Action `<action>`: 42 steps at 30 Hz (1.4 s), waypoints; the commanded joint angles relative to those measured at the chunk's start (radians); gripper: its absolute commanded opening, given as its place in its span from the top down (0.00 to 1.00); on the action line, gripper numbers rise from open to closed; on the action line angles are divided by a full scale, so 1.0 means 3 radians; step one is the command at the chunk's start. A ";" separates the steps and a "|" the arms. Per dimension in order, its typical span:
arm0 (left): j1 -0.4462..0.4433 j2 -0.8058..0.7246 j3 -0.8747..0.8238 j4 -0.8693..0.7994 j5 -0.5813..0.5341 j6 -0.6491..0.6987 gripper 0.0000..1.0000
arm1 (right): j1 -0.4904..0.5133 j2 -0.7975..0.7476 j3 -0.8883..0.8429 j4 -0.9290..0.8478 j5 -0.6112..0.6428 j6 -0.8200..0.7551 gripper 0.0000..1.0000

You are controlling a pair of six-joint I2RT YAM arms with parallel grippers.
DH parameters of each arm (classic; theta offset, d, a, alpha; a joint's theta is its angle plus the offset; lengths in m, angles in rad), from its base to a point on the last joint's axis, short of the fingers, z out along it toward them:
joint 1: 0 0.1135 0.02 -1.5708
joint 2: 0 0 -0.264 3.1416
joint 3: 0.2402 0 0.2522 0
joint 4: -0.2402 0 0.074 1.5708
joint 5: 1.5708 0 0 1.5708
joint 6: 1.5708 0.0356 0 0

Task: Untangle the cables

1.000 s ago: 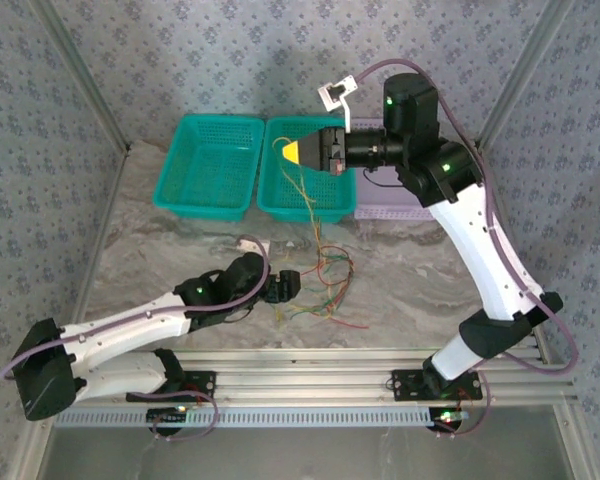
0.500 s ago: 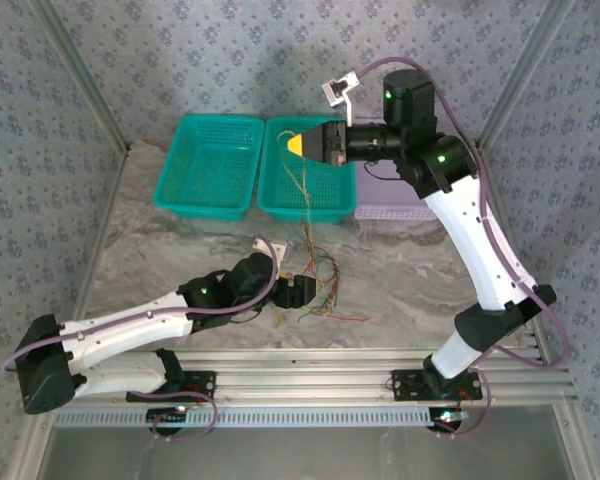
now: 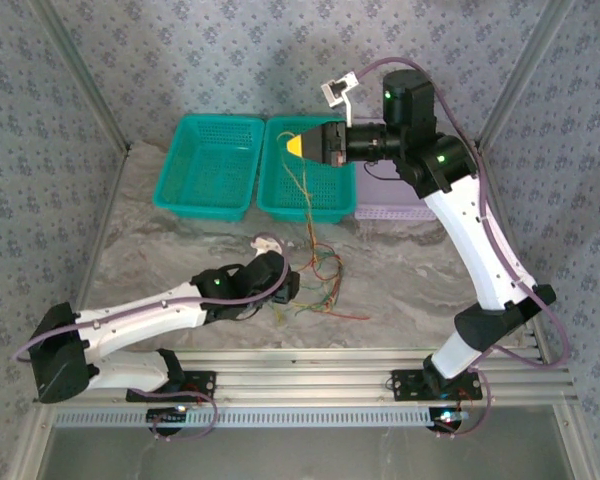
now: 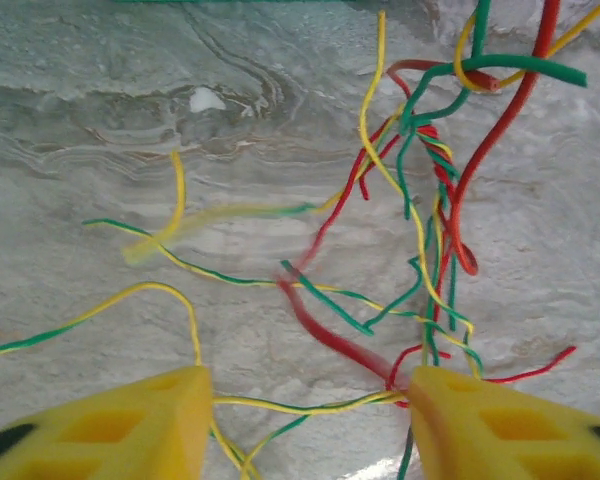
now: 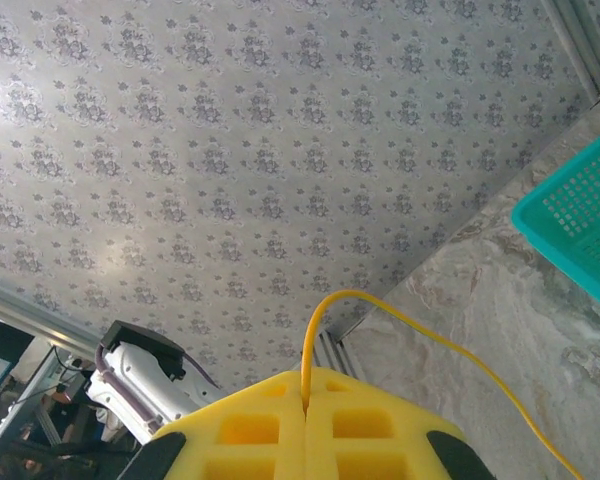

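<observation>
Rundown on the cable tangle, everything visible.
The cables are thin, glossy red, green and yellow wires, knotted and partly twisted together, lying loose on the marble-look table. One yellow strand rises to the right gripper, jaws shut on it over a teal basket. The left gripper straddles the near strands, jaws open.

Robot lab test cell, not a home. Left arm (image 3: 150,315) and right arm (image 3: 480,240) are bolted to aluminium rails (image 3: 320,385) at the marble-look tabletop (image 3: 430,270) edge. The work area is boxed in by wallpapered panels (image 3: 230,60) on metal framing. Teal baskets (image 3: 170,170) and the cables (image 3: 320,290) are laid out as props. A cluttered workroom (image 5: 10,400) is glimpsed past the panel edge.
</observation>
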 commanded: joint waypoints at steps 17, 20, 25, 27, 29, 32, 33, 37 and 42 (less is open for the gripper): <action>0.0368 -0.0307 -0.0080 -0.0184 -0.0264 0.0002 1.00 | -0.0109 -0.0231 -0.0073 0.0077 -0.0129 -0.0004 1.00; 0.0481 -0.0435 -0.0134 -0.0297 -0.0296 0.0033 1.00 | -0.0184 -0.0287 -0.0003 -0.0145 0.0145 -0.0163 1.00; 0.0923 -0.0739 -0.0191 -0.0596 -0.0228 0.0074 1.00 | -0.0417 -0.0497 -0.0098 -0.0360 0.0796 -0.0393 1.00; 0.1160 -0.0839 -0.0172 -0.0717 -0.0152 0.0131 1.00 | -0.0510 -0.0590 -0.0204 -0.0353 0.0954 -0.0417 1.00; 0.1348 -0.0903 -0.0141 -0.0792 -0.0080 0.0206 1.00 | -0.0581 -0.0680 -0.0305 -0.0319 0.1046 -0.0409 1.00; 0.1566 -0.0942 -0.0072 -0.0856 0.0024 0.0286 1.00 | -0.0703 -0.0871 -0.0547 -0.0228 0.1229 -0.0380 1.00; 0.1615 -0.0944 -0.0054 -0.0959 0.0037 0.0309 1.00 | -0.0751 -0.0939 -0.0633 -0.0206 0.1285 -0.0371 1.00; 0.1766 -0.0958 -0.0038 -0.1043 0.0091 0.0342 1.00 | -0.0973 -0.1255 -0.1002 -0.0074 0.1484 -0.0282 1.00; 0.1860 -0.0938 -0.0057 -0.1095 0.0092 0.0330 1.00 | -0.1117 -0.1590 -0.1304 -0.0095 0.1866 -0.0321 1.00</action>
